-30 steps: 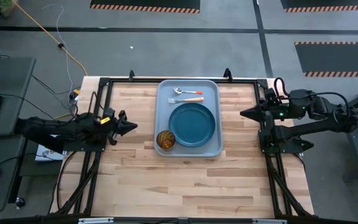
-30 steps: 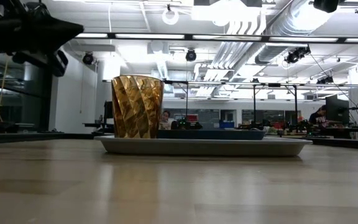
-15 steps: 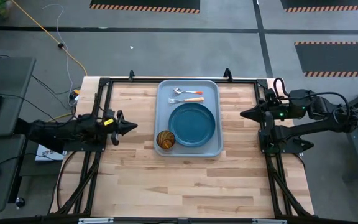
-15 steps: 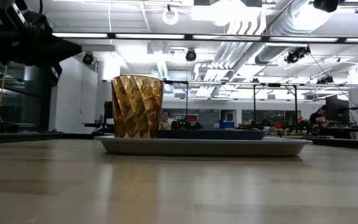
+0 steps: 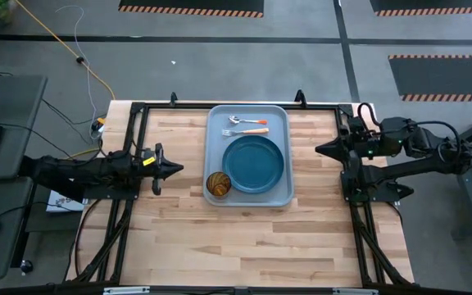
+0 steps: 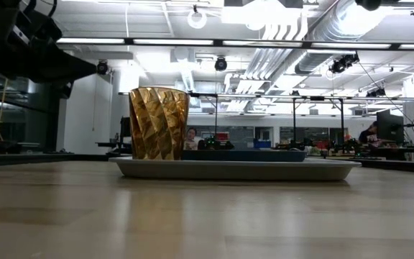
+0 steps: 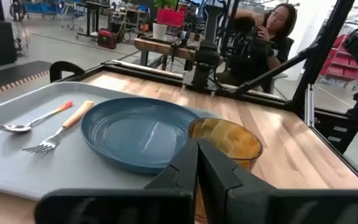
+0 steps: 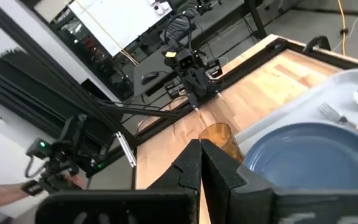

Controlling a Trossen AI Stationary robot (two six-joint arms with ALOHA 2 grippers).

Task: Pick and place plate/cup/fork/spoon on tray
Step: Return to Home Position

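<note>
The pale grey-blue tray (image 5: 216,147) lies at the table's far middle. On it rest the teal-blue plate (image 5: 253,163), the amber cup (image 5: 218,183) at its near left corner, and the spoon (image 5: 245,120) and fork (image 5: 246,131) side by side at its far end. The left wrist view shows the plate (image 7: 138,130), cup (image 7: 225,142), fork (image 7: 61,129) and spoon (image 7: 36,118) too. My left gripper (image 5: 177,169) is shut and empty, left of the tray. My right gripper (image 5: 319,150) is shut and empty, right of the tray.
Black frame rails run along the table's left (image 5: 129,139), right (image 5: 347,139) and far edges. Bare wood lies in front of the tray (image 5: 244,238). A person (image 7: 272,31) sits beyond the table's right side.
My left gripper has crept a little toward the tray, along the table toward its right edge, and has stayed shut. Nothing on the tray has moved.
</note>
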